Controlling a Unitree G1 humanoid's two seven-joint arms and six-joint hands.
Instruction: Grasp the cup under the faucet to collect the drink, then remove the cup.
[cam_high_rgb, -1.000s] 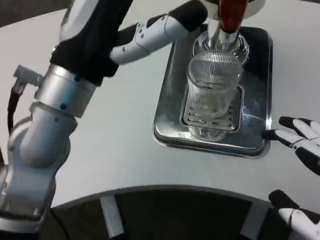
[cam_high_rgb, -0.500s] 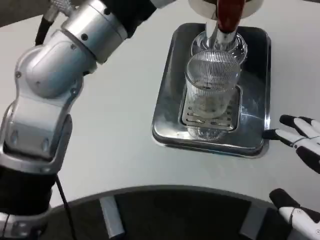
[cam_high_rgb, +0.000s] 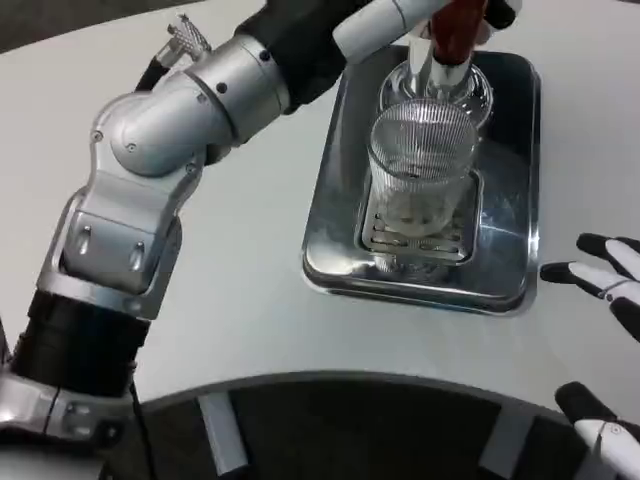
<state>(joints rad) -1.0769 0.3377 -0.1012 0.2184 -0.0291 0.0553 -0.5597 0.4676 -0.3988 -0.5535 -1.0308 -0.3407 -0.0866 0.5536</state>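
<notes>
Cup (cam_high_rgb: 420, 165) under faucet (cam_high_rgb: 452, 40) — right hand (cam_high_rgb: 610, 290) apart.

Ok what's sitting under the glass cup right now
The ribbed glass cup stands on a slotted drain grate set in the metal drip tray. The grate's slots show beside and through the glass; what lies beneath the grate is hidden.

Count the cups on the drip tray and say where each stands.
1. The ribbed clear cup stands on the grate of the metal drip tray, right under the red faucet. No other cup is visible.
</notes>
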